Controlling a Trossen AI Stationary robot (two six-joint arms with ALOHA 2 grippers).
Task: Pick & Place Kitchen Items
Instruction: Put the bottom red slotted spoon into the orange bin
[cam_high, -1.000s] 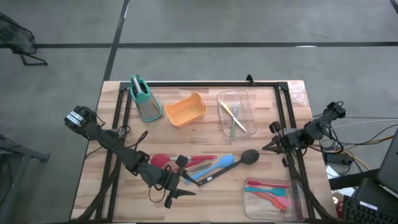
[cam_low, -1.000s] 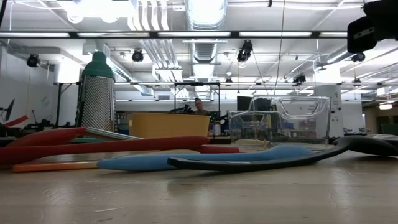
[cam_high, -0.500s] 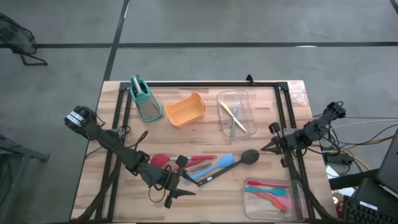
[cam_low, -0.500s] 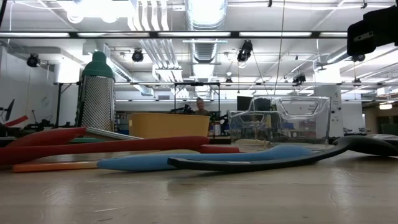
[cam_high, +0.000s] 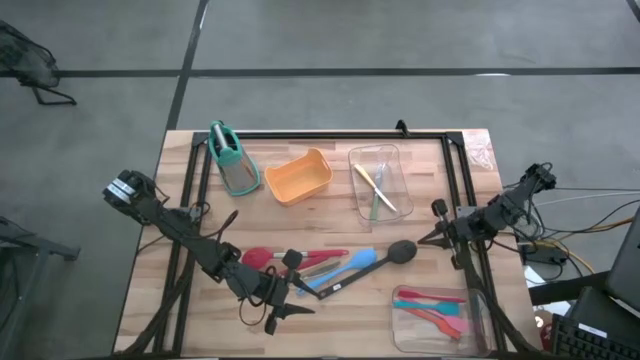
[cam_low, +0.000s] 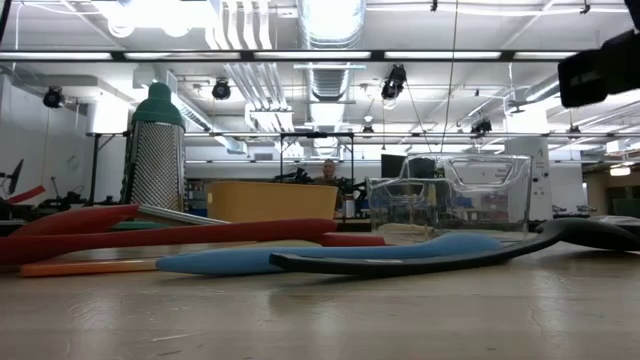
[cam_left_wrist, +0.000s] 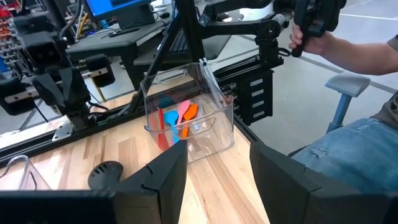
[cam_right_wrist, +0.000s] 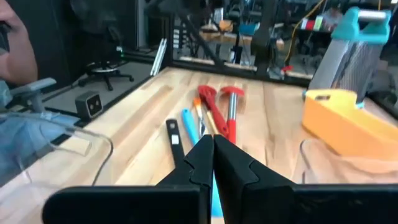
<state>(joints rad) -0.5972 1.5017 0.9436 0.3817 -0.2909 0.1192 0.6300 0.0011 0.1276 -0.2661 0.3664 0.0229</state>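
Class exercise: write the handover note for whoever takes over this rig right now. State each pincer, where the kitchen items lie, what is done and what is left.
Left pincer: open, empty, at the near edge beside the utensil pile.
Right pincer: shut, empty, just right of the black ladle.
Loose on the table centre: red spatulas, blue spatula, orange utensil, black ladle.
Done: yellow and green pieces lie in the far clear tray; teal, pink and orange utensils lie in the near clear tray.
Left: move the loose pile. Orange tub looks empty.
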